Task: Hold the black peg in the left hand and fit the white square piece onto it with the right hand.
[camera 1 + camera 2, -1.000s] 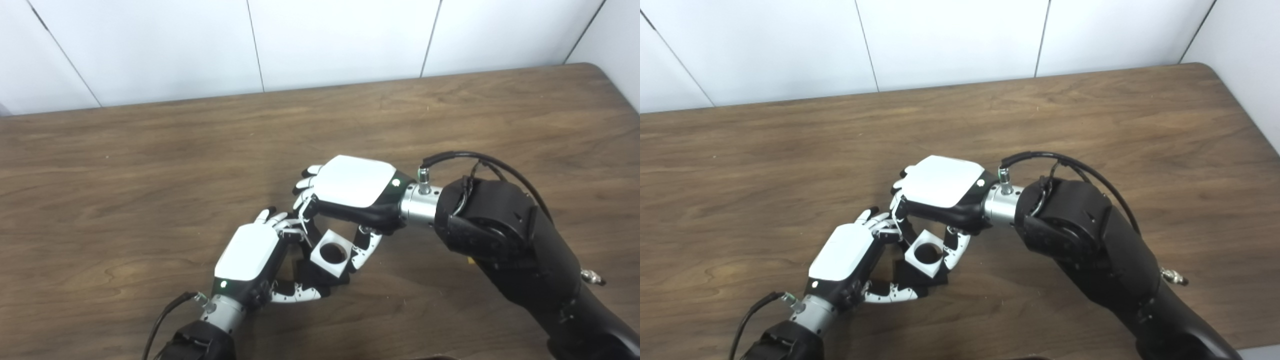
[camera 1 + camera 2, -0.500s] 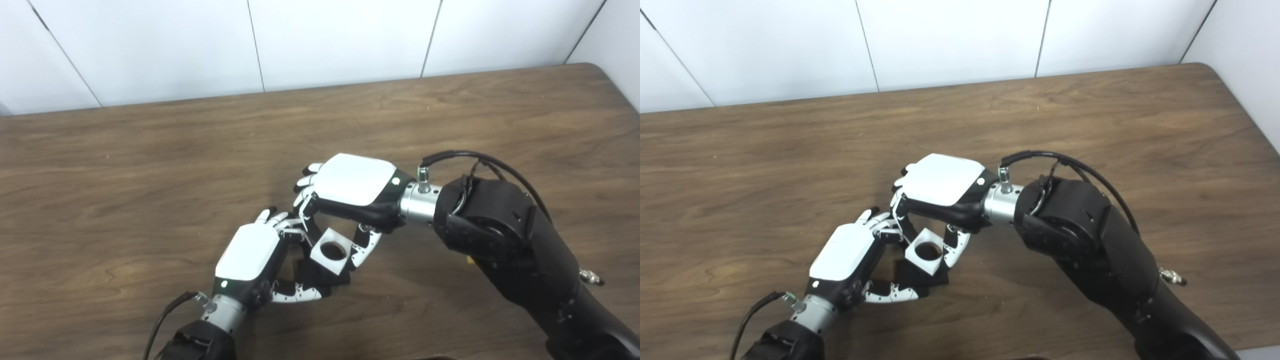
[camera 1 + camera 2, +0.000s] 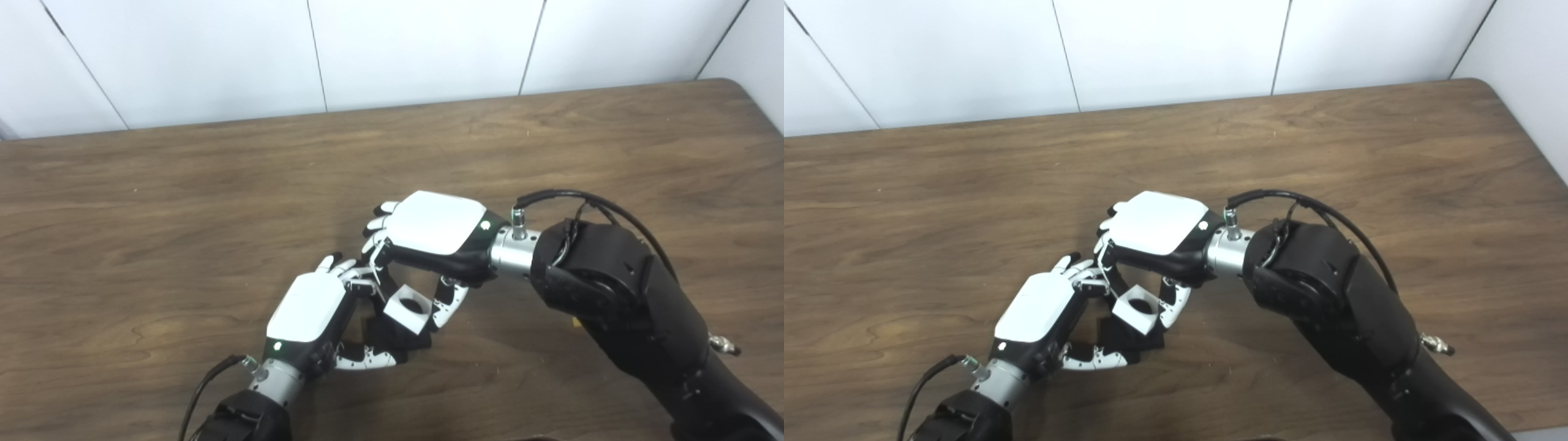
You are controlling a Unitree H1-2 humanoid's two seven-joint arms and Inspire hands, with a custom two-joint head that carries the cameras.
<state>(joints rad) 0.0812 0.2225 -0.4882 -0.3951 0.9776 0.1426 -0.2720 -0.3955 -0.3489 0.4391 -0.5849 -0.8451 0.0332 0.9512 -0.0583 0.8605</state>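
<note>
Our right hand [image 3: 436, 229] pinches the white square holed piece [image 3: 407, 309] over the black peg block [image 3: 395, 334], gripped by our left hand [image 3: 309, 315].

We see a matt, grained wood bench [image 3: 184, 202], smooth glossy plastic on each hand's back, and a matt white square piece [image 3: 407, 309].

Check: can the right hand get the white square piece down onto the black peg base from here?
Probably yes: right hand holds white square piece directly over black peg base in left hand; nothing visible between.
</note>
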